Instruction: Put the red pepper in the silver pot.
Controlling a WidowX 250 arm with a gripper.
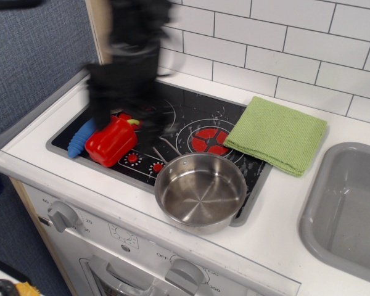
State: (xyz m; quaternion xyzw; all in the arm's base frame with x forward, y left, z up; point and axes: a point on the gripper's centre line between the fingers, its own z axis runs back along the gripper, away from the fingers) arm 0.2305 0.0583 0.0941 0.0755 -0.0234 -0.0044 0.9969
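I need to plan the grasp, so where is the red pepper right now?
The red pepper sits on the stovetop's front left, beside the blue spoon handle, left of the silver pot.

I can read very little here. On the white front panel of the toy stove, small dial markings sit around the left knob; "20" shows just right of it. Near the middle knob, "OFF" is printed to its upper left. The other tiny numerals there are too small to make out.
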